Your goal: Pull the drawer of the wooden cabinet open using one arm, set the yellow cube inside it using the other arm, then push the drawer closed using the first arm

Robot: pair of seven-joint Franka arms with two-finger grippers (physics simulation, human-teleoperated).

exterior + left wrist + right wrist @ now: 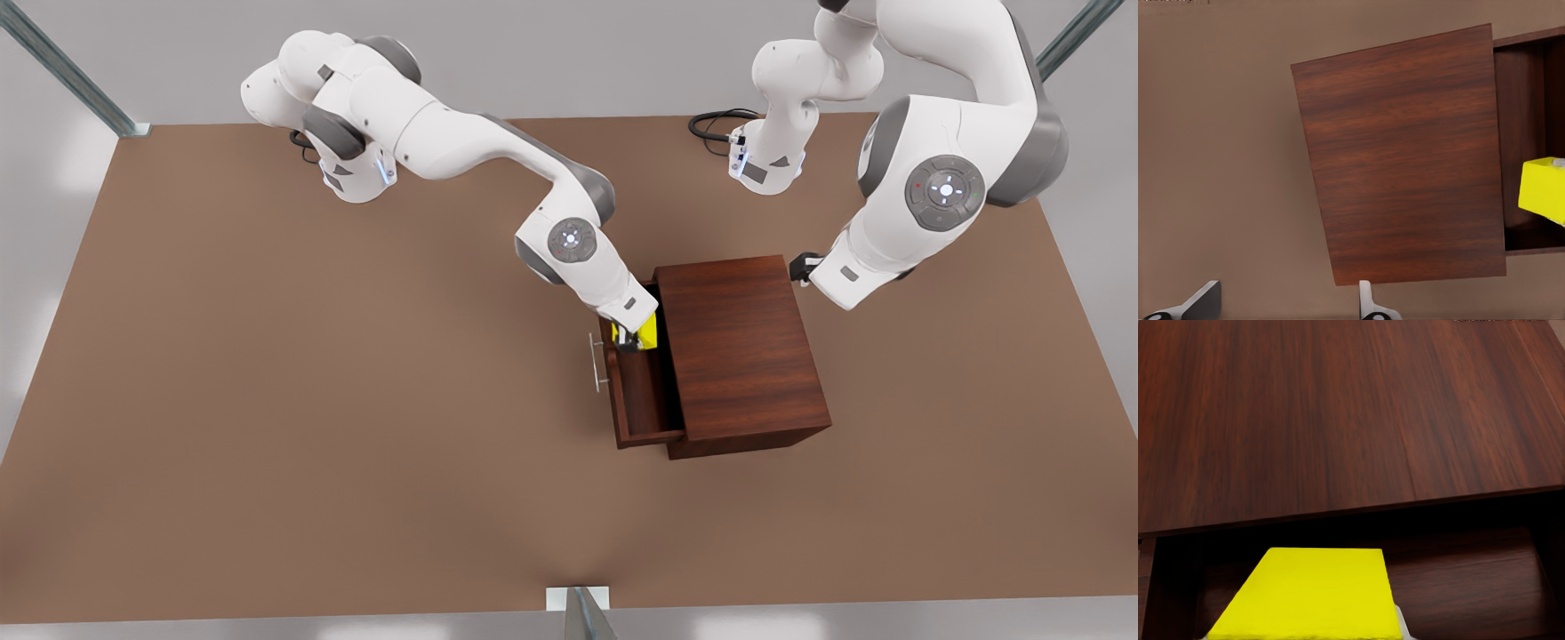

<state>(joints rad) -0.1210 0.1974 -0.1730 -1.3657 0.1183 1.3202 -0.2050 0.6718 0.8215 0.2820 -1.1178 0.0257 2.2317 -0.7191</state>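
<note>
- Over the open drawer (645, 391), at the front view's middle, you have the right claw (629, 340) pointing down, pinching the yellow cube (647, 331) between its fingers.
- That arm reaches in from the front view's upper left, its forearm sloping down toward the corner of the drawer next to the cabinet (742, 351).
- The cube hangs within the drawer's outline, close to the cabinet's front edge and toward the drawer's far end as the front view sees it. Whether it touches the drawer floor you cannot tell.
- The drawer stands pulled out toward the front view's left, and its silver handle (597, 362) sticks out over the brown desk (267, 400).
- The left claw (797, 267) waits at the cabinet's far back corner, on the front view's right. Its arm is folded high, with the elbow up and the wrist low beside the cabinet.
- The left wrist view gives you what the front view does not: that claw's two fingers (1205, 300) are spread wide with nothing between them, above bare desk just beside the cabinet's top panel. The cube shows beyond the panel, against the dark drawer space.
- The right wrist view looks along the cube's top face toward the cabinet, with the drawer's dark floor beside and beyond the cube and a pale fingertip (1401, 620) at its edge.
</note>
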